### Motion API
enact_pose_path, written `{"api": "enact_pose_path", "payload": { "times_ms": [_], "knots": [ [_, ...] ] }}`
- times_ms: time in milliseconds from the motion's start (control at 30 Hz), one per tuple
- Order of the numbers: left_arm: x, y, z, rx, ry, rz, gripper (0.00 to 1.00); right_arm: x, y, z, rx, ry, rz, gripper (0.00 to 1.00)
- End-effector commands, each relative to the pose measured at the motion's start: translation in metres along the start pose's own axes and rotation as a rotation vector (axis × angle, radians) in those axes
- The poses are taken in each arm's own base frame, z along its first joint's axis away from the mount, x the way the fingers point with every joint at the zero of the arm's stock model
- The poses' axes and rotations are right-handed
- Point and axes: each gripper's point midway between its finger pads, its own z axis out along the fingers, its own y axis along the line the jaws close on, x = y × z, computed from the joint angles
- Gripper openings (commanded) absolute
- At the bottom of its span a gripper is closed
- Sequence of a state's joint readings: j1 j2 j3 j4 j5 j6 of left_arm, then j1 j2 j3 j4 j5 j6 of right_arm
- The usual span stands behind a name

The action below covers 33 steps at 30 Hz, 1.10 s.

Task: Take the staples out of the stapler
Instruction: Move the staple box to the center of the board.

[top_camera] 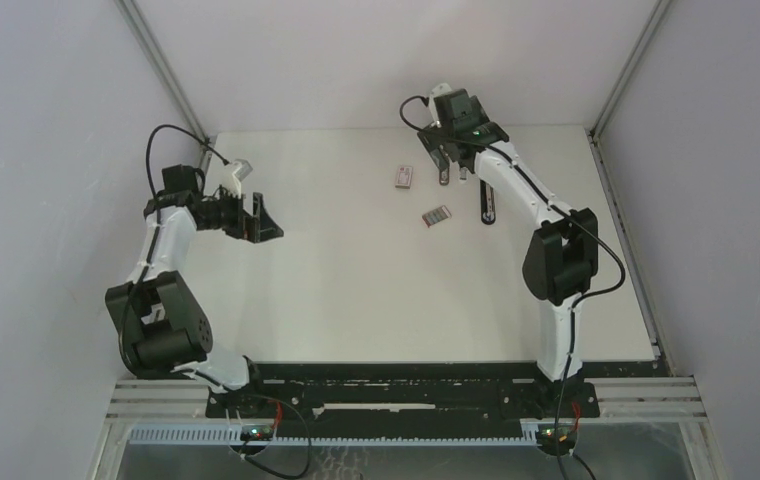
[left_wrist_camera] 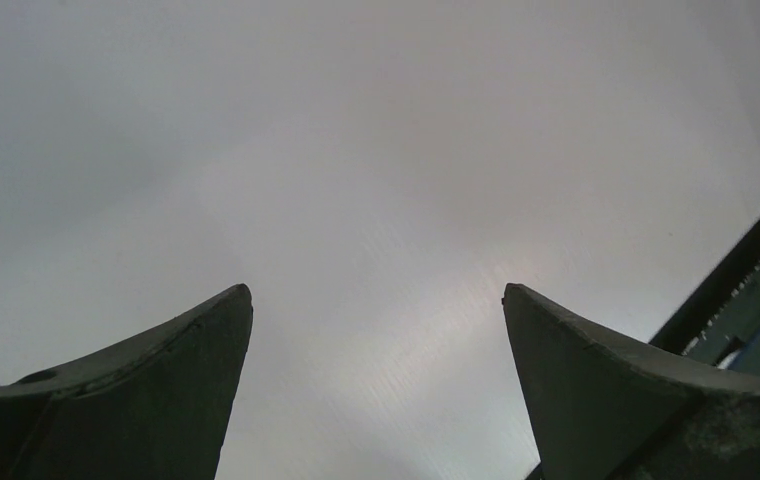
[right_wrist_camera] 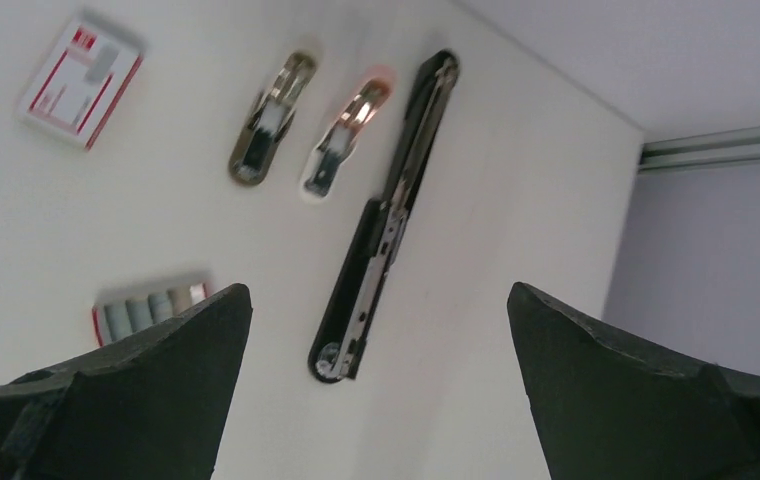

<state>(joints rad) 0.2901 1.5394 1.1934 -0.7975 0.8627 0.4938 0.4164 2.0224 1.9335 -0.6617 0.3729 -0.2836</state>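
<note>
White table (top_camera: pixel 356 300) enclosed by pale grey walls (top_camera: pixel 386 50), evenly lit.

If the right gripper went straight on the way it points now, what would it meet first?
Most likely the stapler: in the right wrist view it lies on the table, in line between the open fingers of the right gripper. Depth is unclear, so it might land just beside it.

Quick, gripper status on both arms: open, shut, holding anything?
Left gripper: open, holding nothing.
Right gripper: open, holding nothing; the stapler lies ungripped beneath it.
</note>
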Motion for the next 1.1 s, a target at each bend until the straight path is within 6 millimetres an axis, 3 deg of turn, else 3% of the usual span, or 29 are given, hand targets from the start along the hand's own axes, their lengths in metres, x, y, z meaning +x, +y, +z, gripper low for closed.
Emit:
{"api": "enact_pose_path", "payload": {
  "times_ms": [0, 133, 467, 767, 933, 1067],
  "knots": [
    [-0.041, 0.022, -0.011, -0.195, -0.115, 0.011, 1.00, -0.034, -0.015, -0.001, 0.138, -0.055, 0.038, 1.00],
    [-0.052, 0.035, -0.020, -0.312, -0.166, 0.034, 1.00, -0.048, 0.006, 0.009, 0.033, -0.062, 0.139, 1.00],
    [-0.050, 0.043, -0.039, -0.442, -0.218, 0.087, 1.00, -0.073, 0.054, 0.040, -0.158, -0.120, 0.298, 1.00],
    [-0.055, 0.040, -0.053, -0.398, -0.266, 0.085, 1.00, -0.056, 0.089, 0.082, -0.291, -0.060, 0.472, 1.00],
    [-0.055, 0.051, -0.063, -0.467, -0.288, 0.068, 1.00, -0.047, 0.102, 0.103, -0.307, -0.029, 0.542, 1.00],
    [-0.057, 0.047, -0.069, -0.493, -0.316, 0.103, 1.00, -0.047, 0.114, 0.116, -0.368, -0.027, 0.594, 1.00]
  ]
}}
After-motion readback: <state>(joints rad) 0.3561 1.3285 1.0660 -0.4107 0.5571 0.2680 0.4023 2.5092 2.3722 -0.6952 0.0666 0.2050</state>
